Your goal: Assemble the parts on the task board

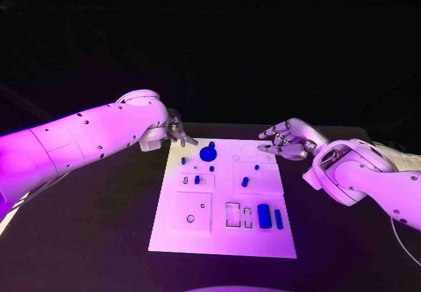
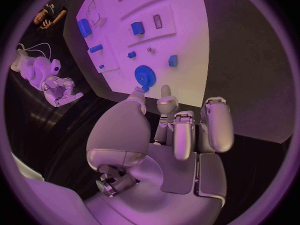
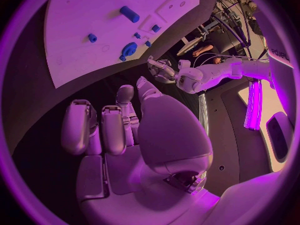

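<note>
White task board [image 1: 176, 240] mid-table w/ blue parts on it; round blue gear [image 1: 208, 153] near far edge. Left hand [image 1: 174, 131] at far-left corner, right hand [image 1: 286, 142] at far-right; both empty, fingers apart.

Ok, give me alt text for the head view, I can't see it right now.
A white task board with small blue parts lies on a black table. The left hand and right hand hover empty, fingers apart, at its far corners, near a blue gear.
</note>
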`<move>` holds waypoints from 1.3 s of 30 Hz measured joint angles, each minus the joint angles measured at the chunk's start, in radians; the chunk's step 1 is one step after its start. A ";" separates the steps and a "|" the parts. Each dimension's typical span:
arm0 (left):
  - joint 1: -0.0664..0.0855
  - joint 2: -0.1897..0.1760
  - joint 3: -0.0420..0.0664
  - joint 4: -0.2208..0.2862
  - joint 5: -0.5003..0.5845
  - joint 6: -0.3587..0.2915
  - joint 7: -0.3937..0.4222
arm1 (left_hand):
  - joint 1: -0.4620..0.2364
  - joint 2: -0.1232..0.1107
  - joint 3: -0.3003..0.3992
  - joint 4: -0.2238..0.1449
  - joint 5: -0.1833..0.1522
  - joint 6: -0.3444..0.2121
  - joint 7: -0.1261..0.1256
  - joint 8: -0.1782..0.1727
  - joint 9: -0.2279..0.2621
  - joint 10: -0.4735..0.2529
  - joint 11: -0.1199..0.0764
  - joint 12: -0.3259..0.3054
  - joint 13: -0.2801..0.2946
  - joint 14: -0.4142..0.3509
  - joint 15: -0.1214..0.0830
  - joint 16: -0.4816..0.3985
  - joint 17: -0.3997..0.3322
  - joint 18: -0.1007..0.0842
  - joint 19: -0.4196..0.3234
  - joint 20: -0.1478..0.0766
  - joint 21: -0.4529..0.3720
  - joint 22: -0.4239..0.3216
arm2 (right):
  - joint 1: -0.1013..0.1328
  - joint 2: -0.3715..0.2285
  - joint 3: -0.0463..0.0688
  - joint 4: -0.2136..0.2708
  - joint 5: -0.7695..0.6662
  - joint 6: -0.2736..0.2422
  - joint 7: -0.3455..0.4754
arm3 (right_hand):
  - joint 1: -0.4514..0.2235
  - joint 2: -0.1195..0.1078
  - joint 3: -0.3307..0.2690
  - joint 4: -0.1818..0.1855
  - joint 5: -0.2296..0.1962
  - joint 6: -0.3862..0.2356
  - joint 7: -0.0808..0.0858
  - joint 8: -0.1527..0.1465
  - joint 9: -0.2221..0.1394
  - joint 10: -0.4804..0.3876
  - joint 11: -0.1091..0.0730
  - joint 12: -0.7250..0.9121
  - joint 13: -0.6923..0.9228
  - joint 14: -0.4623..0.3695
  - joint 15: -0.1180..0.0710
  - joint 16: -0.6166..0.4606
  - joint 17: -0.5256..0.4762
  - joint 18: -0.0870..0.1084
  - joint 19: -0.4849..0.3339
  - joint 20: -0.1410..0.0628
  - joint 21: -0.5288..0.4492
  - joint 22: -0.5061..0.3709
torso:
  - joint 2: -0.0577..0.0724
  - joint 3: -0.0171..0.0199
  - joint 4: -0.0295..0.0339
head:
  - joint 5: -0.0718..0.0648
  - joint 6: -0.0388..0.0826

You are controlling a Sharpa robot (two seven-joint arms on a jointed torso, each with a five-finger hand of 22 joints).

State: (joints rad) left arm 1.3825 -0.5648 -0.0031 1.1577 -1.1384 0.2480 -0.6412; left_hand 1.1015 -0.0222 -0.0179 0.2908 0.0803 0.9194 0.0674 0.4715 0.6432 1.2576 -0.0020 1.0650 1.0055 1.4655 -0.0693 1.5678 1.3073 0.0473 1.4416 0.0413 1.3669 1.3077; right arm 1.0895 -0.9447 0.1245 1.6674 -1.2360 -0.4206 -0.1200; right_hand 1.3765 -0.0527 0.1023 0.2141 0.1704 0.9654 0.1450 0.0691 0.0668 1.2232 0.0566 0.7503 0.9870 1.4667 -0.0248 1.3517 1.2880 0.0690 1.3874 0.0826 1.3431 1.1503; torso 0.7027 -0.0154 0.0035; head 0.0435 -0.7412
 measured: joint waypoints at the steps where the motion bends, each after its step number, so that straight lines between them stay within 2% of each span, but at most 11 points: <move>1: 0.000 0.006 -0.001 -0.014 -0.001 0.006 0.002 | 0.002 0.002 -0.004 0.000 0.000 0.000 0.000 0.000 0.000 0.000 0.000 0.000 0.000 0.000 0.000 0.000 0.000 0.000 0.000 0.000 0.000 0.000 | 0.000 0.001 0.000 -0.001 0.000 0.000 0.000 | 0.000 0.000 0.000 0.000 0.000 0.000 0.000 0.000 0.000 0.000 0.000 0.000 0.000 0.000 0.000 0.000 0.000 0.000 0.000 0.000 0.000 0.000 | 0.001 -0.0002 -0.0011 | 0.001 0.001; 5: 0.000 0.022 -0.005 -0.055 -0.005 0.032 0.008 | 0.002 0.002 -0.011 0.003 0.000 0.006 0.005 0.000 -0.003 0.000 0.000 0.000 0.001 0.000 0.000 0.000 0.000 0.000 0.000 0.000 0.000 0.000 | 0.000 0.002 0.000 -0.002 0.000 0.000 0.001 | 0.000 0.000 0.000 0.000 0.000 0.000 0.000 0.000 0.000 0.000 0.000 0.000 0.000 0.000 0.000 0.000 0.000 0.000 0.000 0.000 0.000 0.000 | 0.003 -0.0006 -0.0033 | 0.004 0.002; 10: -0.002 0.037 -0.011 -0.092 -0.007 0.069 0.017 | 0.002 0.002 -0.021 0.001 0.000 0.020 -0.001 0.000 -0.005 0.000 0.000 0.010 0.009 0.000 0.000 0.000 0.001 0.000 0.000 0.000 0.000 0.000 | 0.000 0.003 0.000 -0.003 0.001 0.001 0.001 | 0.000 0.000 0.000 0.000 0.000 0.000 0.000 0.000 0.000 0.000 0.000 0.000 0.000 0.000 0.000 0.000 0.000 0.000 0.000 0.000 0.000 0.000 | 0.005 -0.0007 -0.0039 | 0.012 0.003; 17: -0.012 0.057 -0.018 -0.129 -0.008 0.112 0.029 | 0.002 0.002 -0.029 0.001 0.000 0.024 -0.005 0.007 -0.005 0.004 -0.004 0.015 0.013 0.000 0.000 0.000 0.001 0.000 0.000 0.000 0.000 0.000 | 0.000 0.008 0.000 -0.003 0.002 0.001 0.002 | 0.000 0.000 0.003 0.003 0.000 0.000 0.000 0.000 0.000 0.000 0.000 0.000 0.000 0.000 0.000 0.000 0.000 0.000 0.000 0.000 0.000 0.000 | 0.006 -0.0010 -0.0046 | 0.025 0.000; 24: -0.023 0.064 -0.021 -0.141 -0.007 0.140 0.038 | 0.002 0.010 -0.034 0.001 0.000 0.024 -0.005 0.012 -0.004 0.004 -0.004 0.021 0.019 0.000 0.000 0.000 0.001 0.000 0.000 0.000 0.004 0.000 | 0.000 0.009 0.000 -0.005 0.003 0.002 0.004 | 0.000 0.000 0.003 0.003 0.004 0.000 0.000 0.000 0.000 0.000 0.000 0.000 0.000 0.000 0.000 0.000 0.000 0.000 0.000 0.000 -0.004 0.000 | 0.006 -0.0012 -0.0058 | 0.028 0.001; 32: -0.026 0.065 -0.022 -0.141 -0.007 0.161 0.042 | 0.006 0.015 -0.037 -0.001 0.000 0.031 -0.005 0.016 -0.004 0.007 -0.007 0.027 0.022 0.000 0.000 0.000 0.001 0.000 0.004 0.004 0.004 0.000 | 0.000 0.010 0.000 -0.007 0.005 0.002 0.006 | 0.000 0.000 0.003 0.003 0.004 0.000 0.000 0.000 0.000 0.000 0.000 0.000 0.000 0.000 0.000 0.000 0.000 0.000 0.000 0.000 -0.004 0.000 | 0.005 -0.0008 -0.0045 | 0.029 -0.001; 39: -0.028 0.064 -0.022 -0.140 -0.007 0.174 0.043 | 0.035 0.043 -0.037 -0.001 0.000 0.035 -0.009 0.021 -0.004 0.011 -0.011 0.027 0.021 0.000 0.000 0.000 0.000 0.000 0.004 0.004 0.004 0.000 | 0.000 0.010 0.000 -0.008 0.005 0.002 0.006 | 0.000 0.000 0.003 0.003 0.004 0.000 0.000 0.000 0.000 0.000 0.000 0.000 0.000 0.000 0.000 0.000 0.000 0.000 0.000 0.000 -0.004 0.000 | 0.005 -0.0002 -0.0046 | 0.030 -0.002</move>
State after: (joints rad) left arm 1.3545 -0.5004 -0.0250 1.0173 -1.1455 0.4220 -0.5983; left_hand 1.1367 0.0210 -0.0551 0.2894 0.0803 0.9540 0.0584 0.4921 0.6388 1.2685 -0.0128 1.0919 1.0269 1.4655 -0.0695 1.5678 1.3078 0.0473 1.4454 0.0449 1.3709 1.3075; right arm 1.0893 -0.9344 0.1246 1.6594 -1.2308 -0.4183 -0.1135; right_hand 1.3765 -0.0528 0.1052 0.2167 0.1743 0.9654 0.1450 0.0691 0.0668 1.2232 0.0566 0.7503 0.9871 1.4667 -0.0248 1.3517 1.2881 0.0690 1.3874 0.0826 1.3394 1.1504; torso 0.7077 -0.0156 -0.0012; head 0.0735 -0.7428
